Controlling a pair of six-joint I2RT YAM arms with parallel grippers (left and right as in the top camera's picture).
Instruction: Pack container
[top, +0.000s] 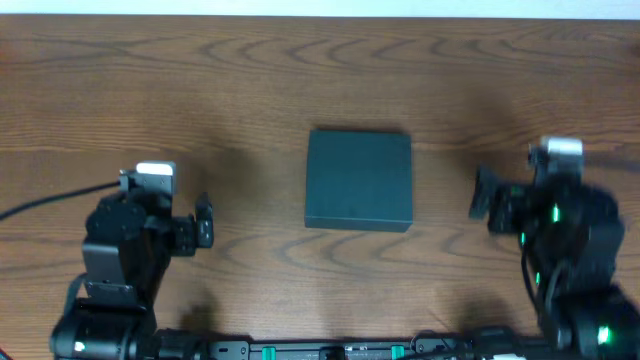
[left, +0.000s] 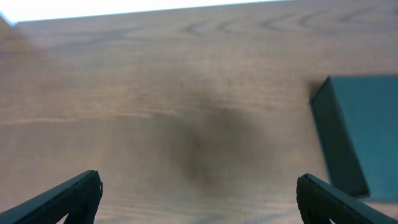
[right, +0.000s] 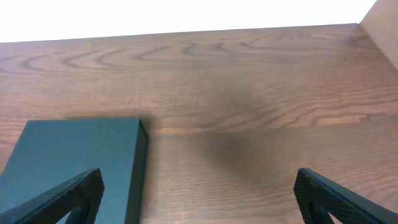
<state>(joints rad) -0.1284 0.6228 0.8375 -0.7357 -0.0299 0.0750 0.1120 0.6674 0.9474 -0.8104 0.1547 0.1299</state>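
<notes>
The container (top: 358, 180), a dark green-black box, lies flat with its lid down in the middle of the wooden table (top: 300, 80). My left gripper (top: 162, 200) hovers to its left, open and empty. In the left wrist view the container (left: 360, 130) sits at the right edge, beyond the right fingertip, and the left gripper (left: 199, 180) holds only bare wood between its fingers. My right gripper (top: 538, 192) is to the container's right, also open and empty. The right wrist view has the container (right: 68, 155) at lower left, behind the left finger of the right gripper (right: 199, 175).
The table's far edge (right: 186, 34) runs along the top of both wrist views. A black cable (top: 50, 200) trails off to the left from the left arm. A rail with green lights (top: 330, 350) lines the near edge.
</notes>
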